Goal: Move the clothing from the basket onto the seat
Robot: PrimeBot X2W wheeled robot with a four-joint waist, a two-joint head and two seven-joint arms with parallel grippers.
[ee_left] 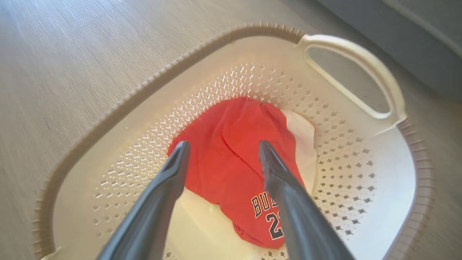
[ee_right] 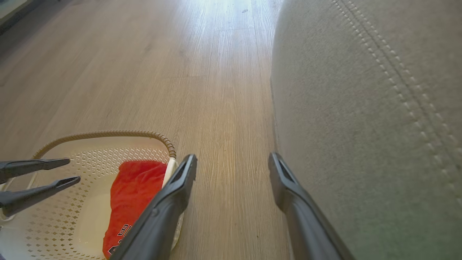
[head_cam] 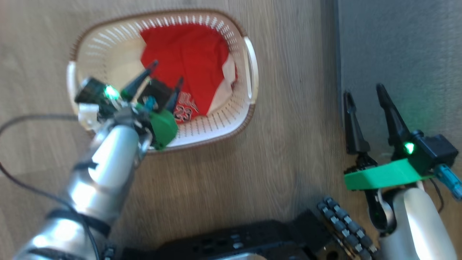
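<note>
The red clothing (head_cam: pixel 187 59) with white panels and dark lettering lies bunched in the cream basket (head_cam: pixel 249 68) on the wood floor. My left gripper (head_cam: pixel 166 74) hangs open above the basket's near half, fingers apart over the red clothing (ee_left: pixel 231 159) and clear of it. In the left wrist view the basket (ee_left: pixel 361 65) shows its perforated wall and white handle. The grey seat (head_cam: pixel 404 50) fills the right side. My right gripper (head_cam: pixel 364 92) stands open and empty at the seat's left edge. From the right wrist I see the seat (ee_right: pixel 361 108), the basket (ee_right: pixel 108 135) and the clothing (ee_right: pixel 137 184).
Wood floor (head_cam: pixel 288 162) separates the basket from the seat. A dark cable (head_cam: pixel 21 119) loops on the floor at the left. My dark base (head_cam: pixel 234 242) lies along the bottom edge of the head view.
</note>
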